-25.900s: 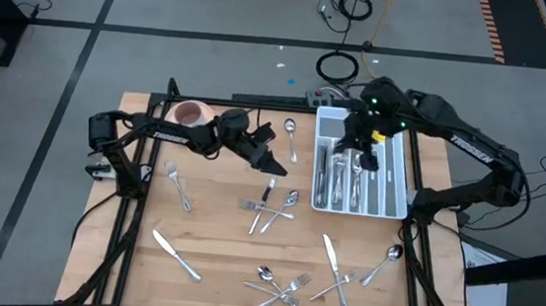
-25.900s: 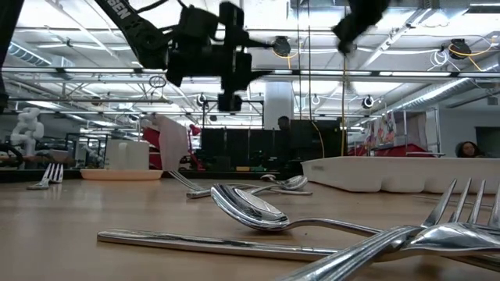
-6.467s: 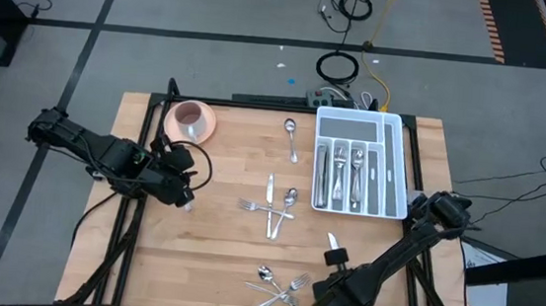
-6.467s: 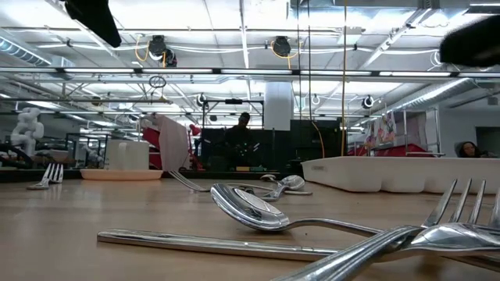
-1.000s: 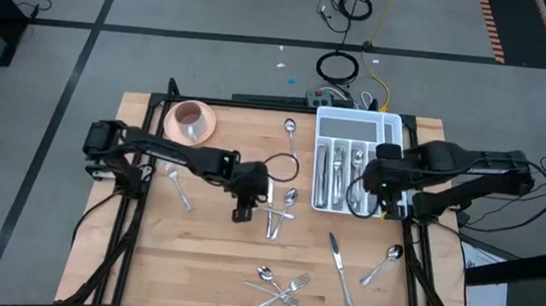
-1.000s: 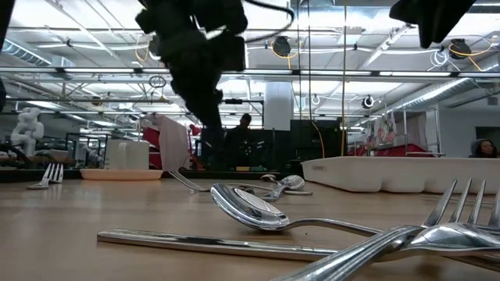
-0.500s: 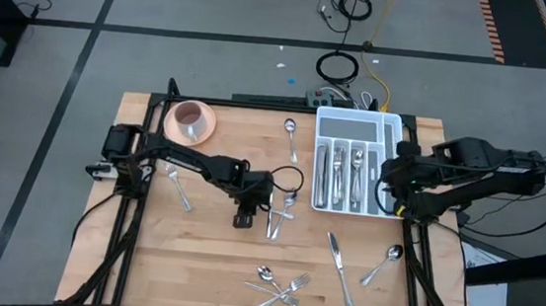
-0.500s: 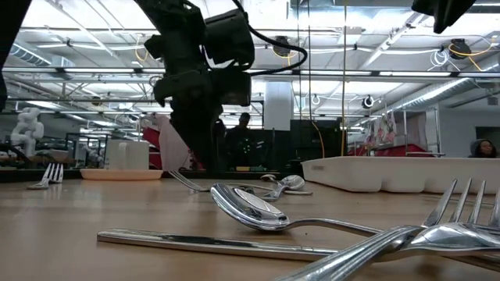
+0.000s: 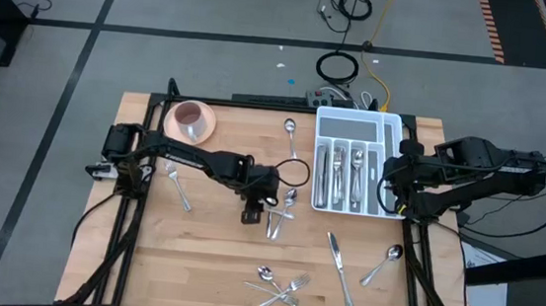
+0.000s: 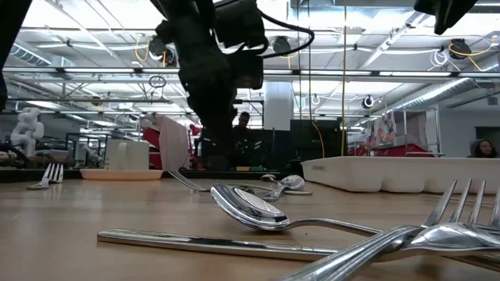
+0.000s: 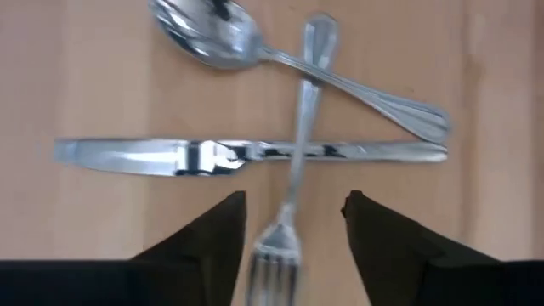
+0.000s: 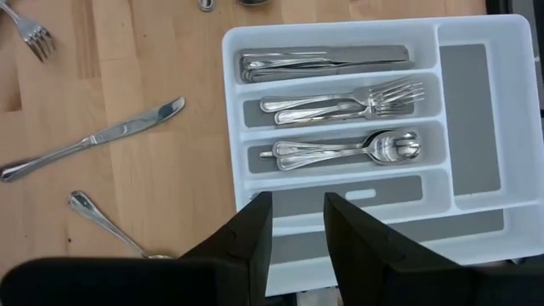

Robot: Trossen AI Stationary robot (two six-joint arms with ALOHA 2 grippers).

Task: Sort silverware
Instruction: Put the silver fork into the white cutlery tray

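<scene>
Your left gripper (image 11: 293, 234) is over the middle of the table (image 9: 204, 266), fingers about half open and holding nothing. The head of a fork (image 11: 285, 217) lies between the fingertips. Just ahead of the fingers, that fork's handle crosses a knife (image 11: 212, 157) and a spoon (image 11: 280, 51).

Your right gripper (image 12: 297, 229) hangs above the near edge of the white divided tray (image 9: 395, 169). Its fingers stand partly apart and empty. Ahead of them, the tray's compartments hold sorted knives (image 12: 323, 61), forks (image 12: 348, 100) and spoons (image 12: 348, 149); the other compartments show only grey liner.

No legible writing shows on either tool or on the tray.

More silverware lies loose on the wooden table: a knife (image 9: 339, 268) and spoon (image 9: 382, 264) near the right gripper, a cluster (image 9: 279, 287) at the front edge, a fork (image 9: 177, 186) near the left arm's base, and a spoon (image 9: 292, 137) at the back. A pink cup (image 9: 191, 117) sits on its saucer at the back-left corner. The low view shows a hall with ceiling trusses and a person (image 10: 244, 129) beyond the table.
</scene>
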